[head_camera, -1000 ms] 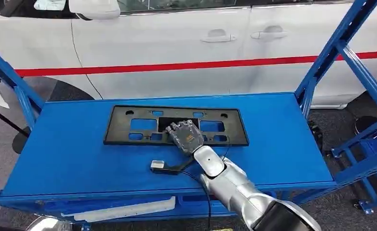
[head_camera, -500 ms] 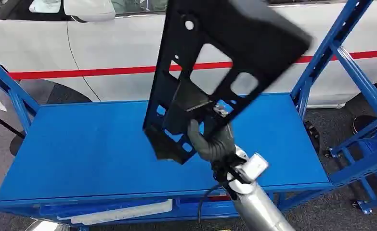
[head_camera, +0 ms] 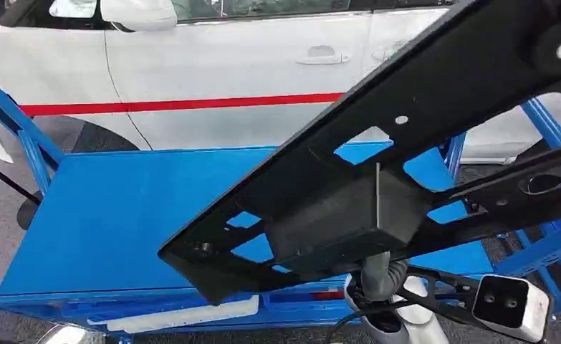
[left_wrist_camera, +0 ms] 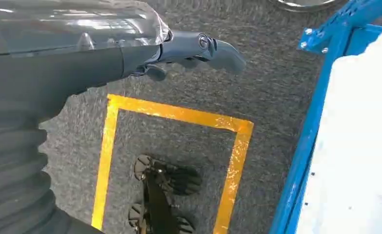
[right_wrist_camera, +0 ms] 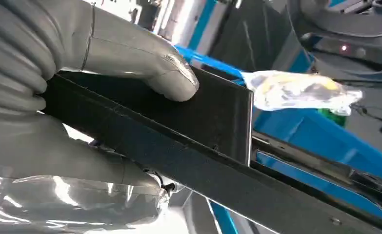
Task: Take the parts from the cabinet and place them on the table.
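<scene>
A black plastic plate-holder part (head_camera: 406, 143) with rectangular cut-outs hangs tilted close to the head camera, above the blue shelf (head_camera: 120, 215). My right hand (head_camera: 381, 276) grips it from beneath, mostly hidden by the part. In the right wrist view the grey thumb and fingers of my right hand (right_wrist_camera: 81, 73) clamp the edge of the black part (right_wrist_camera: 203, 126). My left hand (left_wrist_camera: 189, 48) hangs by my side over the grey floor, its fingers loosely apart and holding nothing.
A white car (head_camera: 227, 72) with a red stripe stands behind the shelf. Blue rack uprights (head_camera: 549, 122) rise at the right. The wrist camera (head_camera: 510, 304) sticks out at the lower right. Yellow floor tape (left_wrist_camera: 174, 113) marks a square below my left hand.
The black part lay flat on the shelf under my right hand; the hand has lifted it off, and it has swung up closer to the head camera.
</scene>
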